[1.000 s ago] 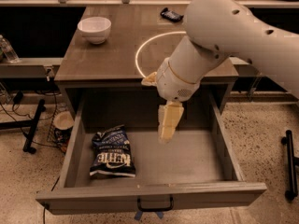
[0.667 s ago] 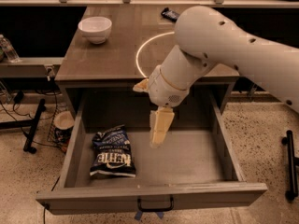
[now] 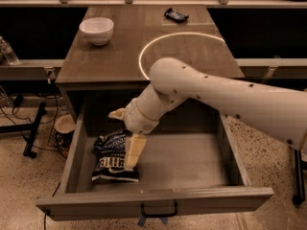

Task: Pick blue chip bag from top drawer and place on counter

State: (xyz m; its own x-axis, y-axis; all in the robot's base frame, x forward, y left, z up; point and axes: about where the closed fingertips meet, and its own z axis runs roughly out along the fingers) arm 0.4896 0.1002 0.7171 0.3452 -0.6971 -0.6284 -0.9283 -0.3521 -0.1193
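Note:
The blue chip bag (image 3: 109, 158) lies flat in the left part of the open top drawer (image 3: 158, 202), dark blue with white lettering. My gripper (image 3: 134, 153) reaches down into the drawer and sits right over the bag's right side, one cream finger overlapping it. The white arm comes in from the right and hides the drawer's back wall. The counter (image 3: 120, 47) with its thin white circle line (image 3: 144, 56) lies behind the drawer.
A white bowl (image 3: 97, 29) stands on the counter's left rear. A small dark packet (image 3: 176, 15) lies at the counter's back. The drawer's black handle (image 3: 159, 210) faces the camera. A stand and cables sit on the floor at left.
The gripper has moved left and down in the drawer, from its middle to over the chip bag's right side. The bag has not moved.

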